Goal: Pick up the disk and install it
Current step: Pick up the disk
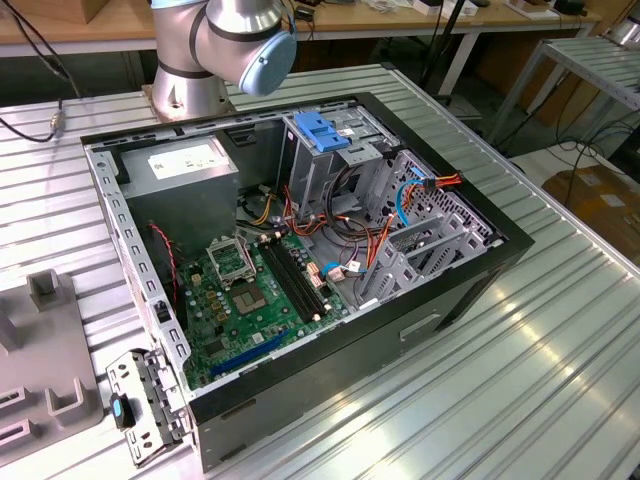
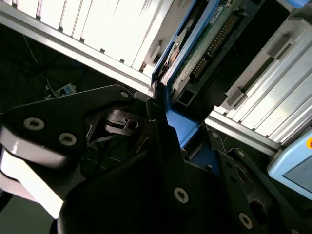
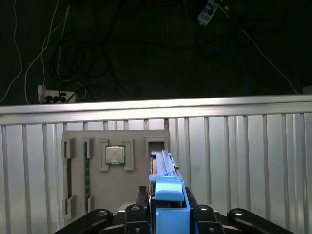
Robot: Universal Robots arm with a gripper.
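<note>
First wrist view: gripper (image 3: pixel 169 207) closed on the disk (image 3: pixel 163 168), black fingers tight on both sides of its blue side rail (image 3: pixel 169 192). Disk stands on edge over the slot end of the grey fixture tray (image 3: pixel 117 190), w/ a CPU chip (image 3: pixel 115 155) in the pocket just beside it; can't tell if disk is seated or lifted clear. Tray lies on the ribbed metal worktop (image 3: pixel 243 161). Second wrist view: disk (image 2: pixel 204 44) edge-on, green board and connector showing, gripper (image 2: pixel 183 136) clamped on the blue rail. Exterior view: open PC case (image 1: pixel 300 250) on worktop (image 1: pixel 500 380), drive cage (image 1: pixel 322 135) w/ blue top near the PSU box (image 1: pixel 185 165), arm (image 1: pixel 225 40) behind the case, tray (image 1: pixel 40 350) at exterior view's left
</note>
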